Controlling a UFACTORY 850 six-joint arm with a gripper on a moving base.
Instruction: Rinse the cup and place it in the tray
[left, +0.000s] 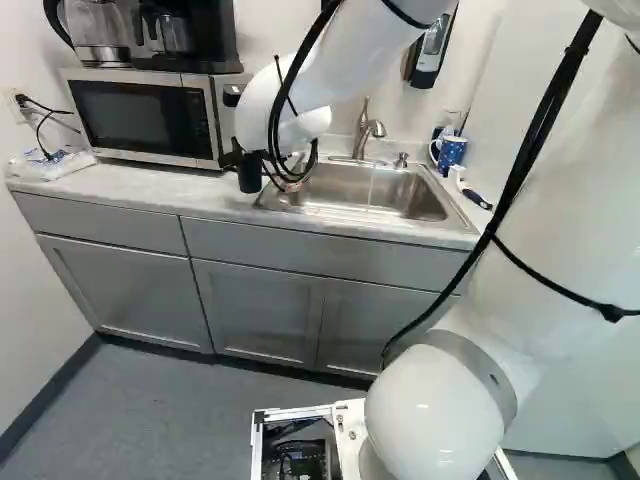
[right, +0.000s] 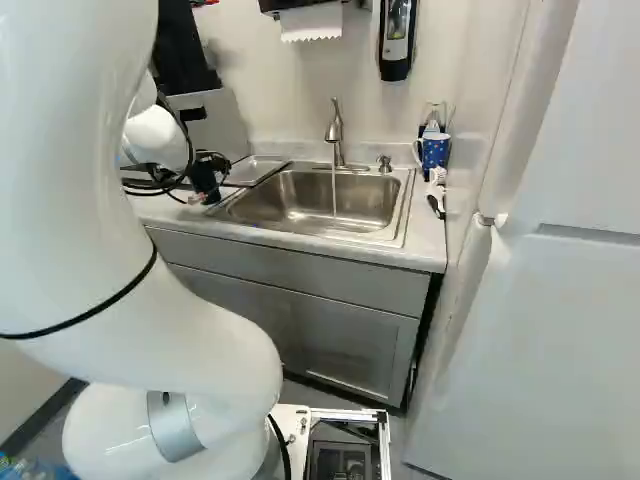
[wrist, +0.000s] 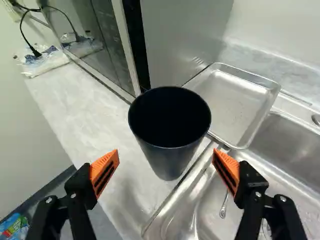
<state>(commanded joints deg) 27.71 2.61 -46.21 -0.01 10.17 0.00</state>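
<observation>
My gripper (wrist: 165, 152) is wide open, cup (wrist: 170, 135) just ahead; closing off-ctr cd prob. tip it into sink (wrist: 295, 142) beside me.

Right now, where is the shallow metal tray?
In the wrist view, the metal tray lies beyond the dark cup, between the microwave and the sink basin; the right base view shows it left of the faucet.
</observation>
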